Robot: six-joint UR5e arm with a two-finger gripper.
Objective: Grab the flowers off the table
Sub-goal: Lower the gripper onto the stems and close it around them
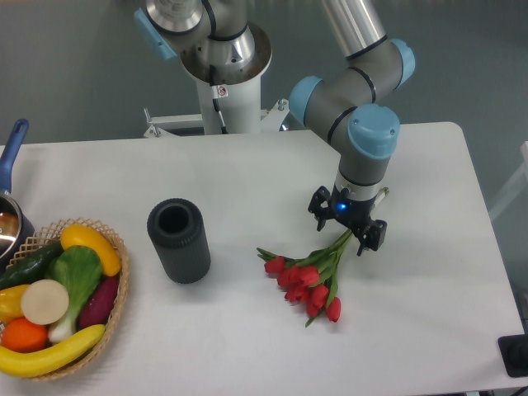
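A bunch of red tulips, the flowers [311,280], lies on the white table [247,181] right of centre, blooms toward the front left and green stems running up to the right. My gripper [346,227] hangs directly over the stems, open, with one finger on each side of them. Its body hides the upper part of the stems; only a pale tip [381,195] shows past it. I cannot tell whether the fingers touch the stems.
A dark cylindrical cup [178,239] stands upright left of the flowers. A wicker basket [115,285] of toy fruit and vegetables sits at the front left, with a pot's blue handle [11,153] behind it. The robot base [221,74] stands at the table's far edge.
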